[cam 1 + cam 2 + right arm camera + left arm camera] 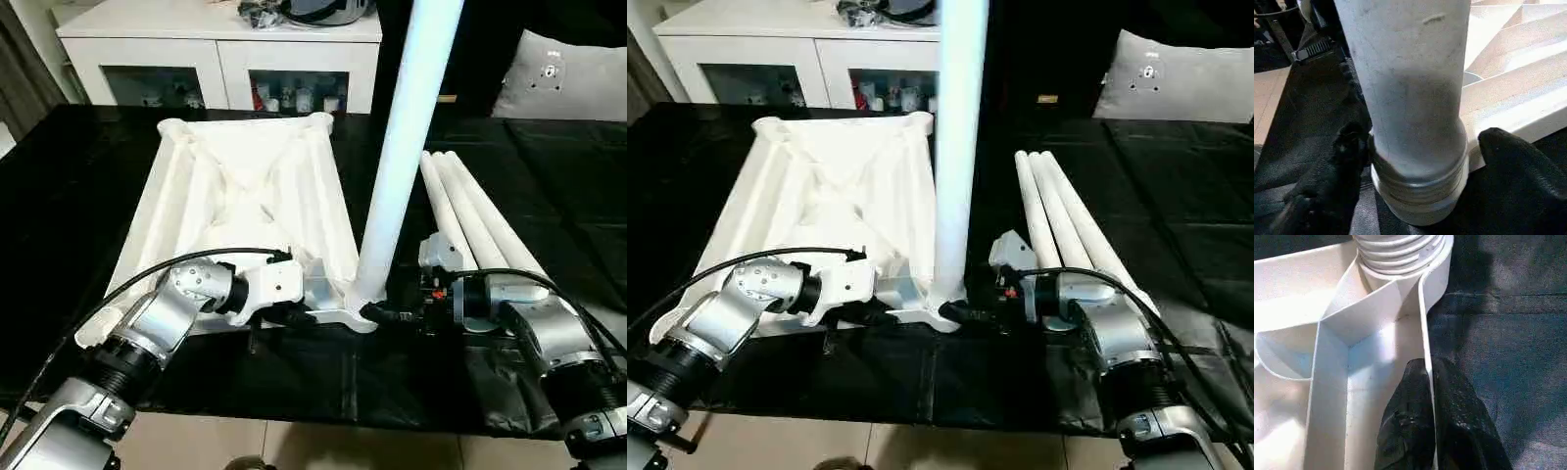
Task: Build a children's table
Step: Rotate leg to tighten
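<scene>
Your left gripper [1431, 421] is pinched tight on the near rim of the top [245, 196], upside down on the worktop [78, 166]. Your right gripper [1415, 161] stands spread around the upright leg [407, 147] at the corner socket; one finger [1327, 181] touches it.

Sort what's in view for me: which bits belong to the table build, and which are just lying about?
Job:
- top, upside down on the black cover
- upright leg, standing in the top's near corner socket
- three spare legs, lying right of the top
- left gripper, pinching the top's edge wall
- right gripper, either side of the upright leg's base

Lying about:
- cabinet
- pillow
</scene>
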`<state>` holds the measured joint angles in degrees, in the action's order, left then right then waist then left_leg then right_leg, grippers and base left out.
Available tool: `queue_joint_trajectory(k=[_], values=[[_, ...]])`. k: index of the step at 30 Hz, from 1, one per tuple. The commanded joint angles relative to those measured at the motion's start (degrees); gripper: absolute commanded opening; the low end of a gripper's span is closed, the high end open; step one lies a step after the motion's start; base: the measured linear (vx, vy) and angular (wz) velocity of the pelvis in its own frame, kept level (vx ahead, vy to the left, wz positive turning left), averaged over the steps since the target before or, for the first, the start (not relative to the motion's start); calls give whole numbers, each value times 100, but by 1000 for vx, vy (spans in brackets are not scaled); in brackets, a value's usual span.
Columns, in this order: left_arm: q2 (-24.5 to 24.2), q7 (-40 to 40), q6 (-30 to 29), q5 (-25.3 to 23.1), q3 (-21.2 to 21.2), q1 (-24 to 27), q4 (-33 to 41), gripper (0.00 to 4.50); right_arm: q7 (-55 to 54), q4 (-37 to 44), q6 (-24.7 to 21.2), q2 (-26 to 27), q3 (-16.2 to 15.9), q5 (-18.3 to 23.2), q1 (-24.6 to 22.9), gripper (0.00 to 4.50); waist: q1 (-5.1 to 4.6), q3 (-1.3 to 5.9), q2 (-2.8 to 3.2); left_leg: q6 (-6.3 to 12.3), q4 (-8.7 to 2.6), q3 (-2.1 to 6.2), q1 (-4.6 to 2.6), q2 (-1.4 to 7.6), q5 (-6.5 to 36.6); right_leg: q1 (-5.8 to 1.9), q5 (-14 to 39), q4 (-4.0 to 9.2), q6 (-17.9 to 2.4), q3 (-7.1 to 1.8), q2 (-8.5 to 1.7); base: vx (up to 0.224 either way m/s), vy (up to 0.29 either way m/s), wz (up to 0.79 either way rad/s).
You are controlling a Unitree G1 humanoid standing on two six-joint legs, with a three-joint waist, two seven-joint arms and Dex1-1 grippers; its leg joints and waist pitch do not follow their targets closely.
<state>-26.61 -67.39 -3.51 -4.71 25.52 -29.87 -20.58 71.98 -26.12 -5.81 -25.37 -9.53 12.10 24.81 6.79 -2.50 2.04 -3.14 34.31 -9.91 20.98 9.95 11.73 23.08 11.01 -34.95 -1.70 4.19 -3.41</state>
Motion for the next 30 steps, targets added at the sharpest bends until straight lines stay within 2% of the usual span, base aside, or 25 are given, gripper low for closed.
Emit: queue_joint_trajectory(k=[1,2,4,5,8,19,21,22,24,25,27,30], values=[[-49,-267,94,-189,337,76,-62,0,134,73,-30,-22,-72,61,65,343,1,352,-68,528,-364,104,-20,356,566,-327,907,390,-1218,-306,-536,0,0,0],[-48,-297,107,-190,324,81,-61,0,174,62,-22,-9,-100,42,57,329,0,350,-66,526,-364,103,-21,353,571,-322,941,394,-1209,-302,-530,0,0,0],[-45,-308,113,-193,316,86,-64,0,200,43,-28,10,-120,33,49,329,2,351,-65,512,-364,104,-22,353,569,-322,981,398,-1193,-303,-533,0,0,0],[-47,-317,106,-185,313,92,-59,0,215,12,-17,36,-125,29,46,306,3,349,-68,510,-365,103,-23,351,570,-321,991,399,-1189,-305,-531,0,0,0],[-57,-330,122,-164,316,96,-88,0,247,-7,-18,47,-130,61,41,279,10,349,-67,507,-364,103,-19,349,574,-322,1028,404,-1174,-303,-533,0,0,0],[-61,-329,25,-165,278,145,-88,0,239,186,-145,115,-173,82,-210,272,22,352,-42,489,-366,107,-29,354,604,-316,1036,408,-1163,-300,-526,0,0,0],[-61,-335,28,-169,278,142,-98,0,147,185,-108,144,-163,45,-223,272,20,342,-50,453,-377,106,-32,353,698,-316,1203,430,-1131,-302,-536,0,0,0],[-59,-333,40,-176,281,136,-113,0,119,156,-170,176,-140,73,-210,272,23,341,-30,438,-378,109,-36,353,716,-312,1244,433,-1121,-304,-538,0,0,0],[-52,-321,62,-194,289,123,-142,0,126,137,-348,211,-91,169,-175,272,4,331,-36,391,-394,115,-37,349,818,-315,1433,459,-1082,-297,-530,0,0,0],[-50,-318,70,-202,293,117,-155,0,134,158,-443,226,-55,236,-159,328,3,338,-24,377,-393,120,-39,353,816,-321,1450,454,-1074,-300,-537,0,0,0],[-51,-320,70,-203,293,115,-156,0,129,179,-495,234,-34,272,-152,342,3,342,-30,374,-390,117,-37,353,798,-323,1395,455,-1079,-302,-537,0,0,0],[-49,-334,66,-220,284,114,-159,0,40,192,-320,216,-66,149,-157,365,8,355,-26,383,-381,116,-37,361,721,-315,1189,431,-1138,-306,-545,0,0,0]])
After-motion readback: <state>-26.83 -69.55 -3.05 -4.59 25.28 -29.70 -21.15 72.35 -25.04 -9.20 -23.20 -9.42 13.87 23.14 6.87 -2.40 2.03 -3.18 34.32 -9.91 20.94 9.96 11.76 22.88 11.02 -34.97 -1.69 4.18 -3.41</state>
